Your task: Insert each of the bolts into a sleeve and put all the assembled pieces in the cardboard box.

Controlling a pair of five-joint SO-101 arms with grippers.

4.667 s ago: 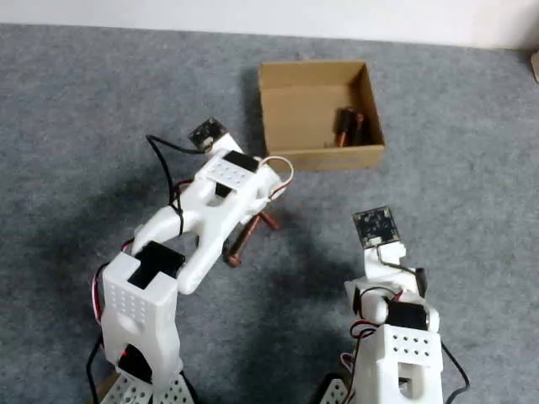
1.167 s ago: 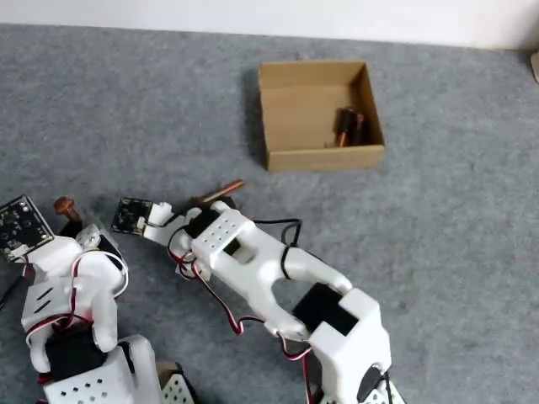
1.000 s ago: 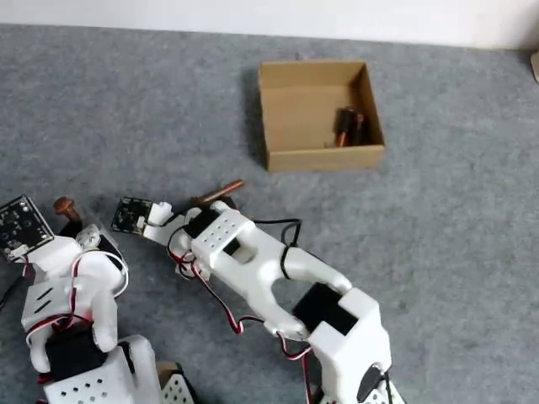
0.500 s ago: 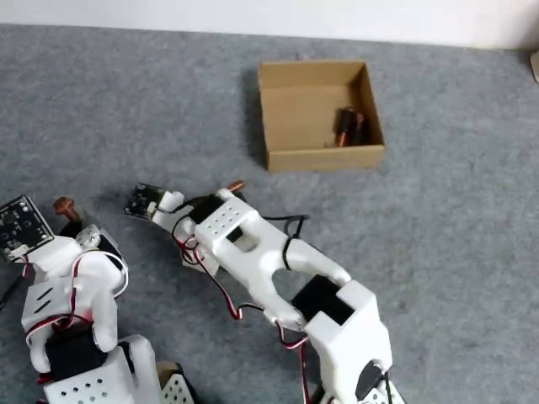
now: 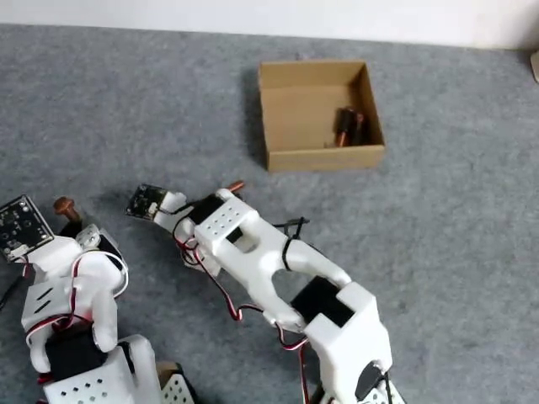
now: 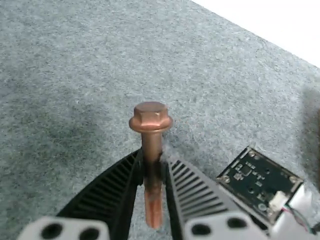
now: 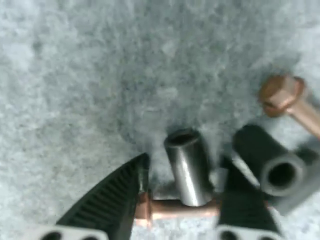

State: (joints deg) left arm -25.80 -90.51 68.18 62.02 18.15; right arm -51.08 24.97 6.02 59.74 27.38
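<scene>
Your left end effector [image 6: 152, 172] is clamped on a copper bolt [image 6: 151, 120]. It's pinching the shank, and the hex head sticks out past the fingertips. From overhead, the left arm [image 5: 72, 278] sits at the near left corner of the grey desk [image 5: 455, 252], well apart from the cardboard box [image 5: 278, 118].

Your right arm [image 5: 253, 248] is stretched across toward the left one, low over the desk. The right end effector [image 7: 185, 172] is about half open with a silver sleeve [image 7: 186, 155] sitting between the fingers. There's a bit of gap on each side, so nothing's actually gripped. The silver sleeve's open end points up toward the wrist camera, and its other end lies over the shank of a second bolt [image 7: 175, 209], which is flat on the desk. Just beside it there's a dark sleeve [image 7: 267, 160] on its side, bore facing the wrist camera. Near that is a third bolt [image 7: 282, 94], hex head showing.

The box is over at the far side of the desk. The assembled pieces [image 5: 349, 126] inside it are tucked toward the right near corner, by the wall.
</scene>
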